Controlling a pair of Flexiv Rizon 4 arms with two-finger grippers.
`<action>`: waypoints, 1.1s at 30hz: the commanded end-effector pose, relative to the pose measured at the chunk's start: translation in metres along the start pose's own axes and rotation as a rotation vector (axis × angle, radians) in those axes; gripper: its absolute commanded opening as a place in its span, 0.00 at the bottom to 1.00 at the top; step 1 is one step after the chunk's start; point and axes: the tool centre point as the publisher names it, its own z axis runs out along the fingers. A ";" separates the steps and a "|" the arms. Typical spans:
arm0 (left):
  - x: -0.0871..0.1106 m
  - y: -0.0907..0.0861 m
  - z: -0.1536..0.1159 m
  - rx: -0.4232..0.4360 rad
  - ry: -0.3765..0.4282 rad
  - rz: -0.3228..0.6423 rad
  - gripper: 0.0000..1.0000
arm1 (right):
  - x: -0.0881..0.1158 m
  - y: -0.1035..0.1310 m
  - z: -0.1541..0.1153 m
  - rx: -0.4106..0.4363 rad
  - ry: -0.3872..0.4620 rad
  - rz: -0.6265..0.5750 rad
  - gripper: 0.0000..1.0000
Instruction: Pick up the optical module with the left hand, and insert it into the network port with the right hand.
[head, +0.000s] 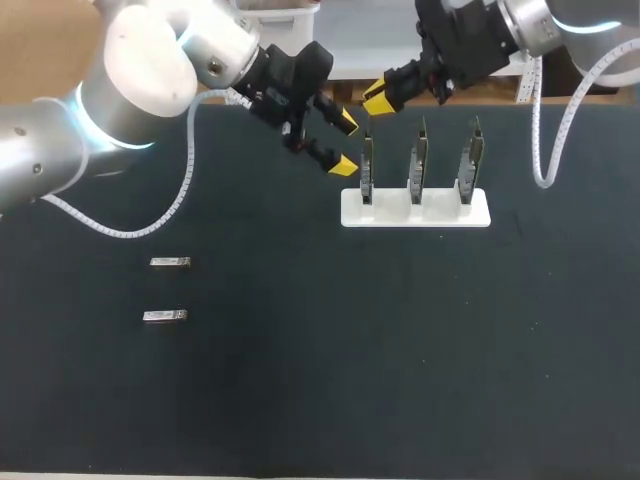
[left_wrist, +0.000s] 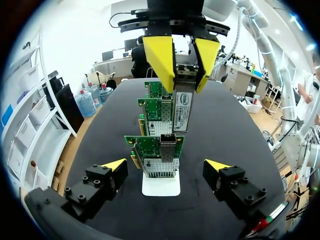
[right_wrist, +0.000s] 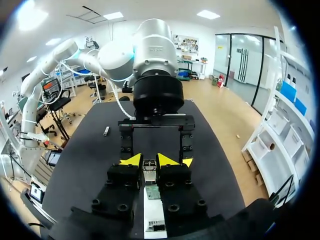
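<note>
Left gripper (head: 343, 144) is just hanging wide open, right gripper (head: 379, 98) faces it, pinched on the optical module (left_wrist: 182, 107).

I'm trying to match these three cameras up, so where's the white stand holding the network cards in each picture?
Head view: the white stand sits right of centre toward the far edge, three cards upright.
Left wrist view: the stand lies ahead of the left gripper, between its open fingers.
Right wrist view: the stand shows under the right gripper, through the finger gap.
Shared landmark: the right gripper, shut on the optical module.
</note>
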 end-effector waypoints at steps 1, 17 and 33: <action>-0.001 0.002 0.000 0.005 0.005 -0.001 1.00 | -0.001 -0.008 0.003 -0.018 0.000 0.003 0.00; -0.001 0.002 0.000 0.005 0.005 -0.001 1.00 | 0.006 -0.011 0.008 -0.041 0.015 0.023 0.00; -0.001 0.002 0.000 0.005 0.005 -0.001 1.00 | 0.008 -0.006 0.008 -0.034 0.023 0.017 0.00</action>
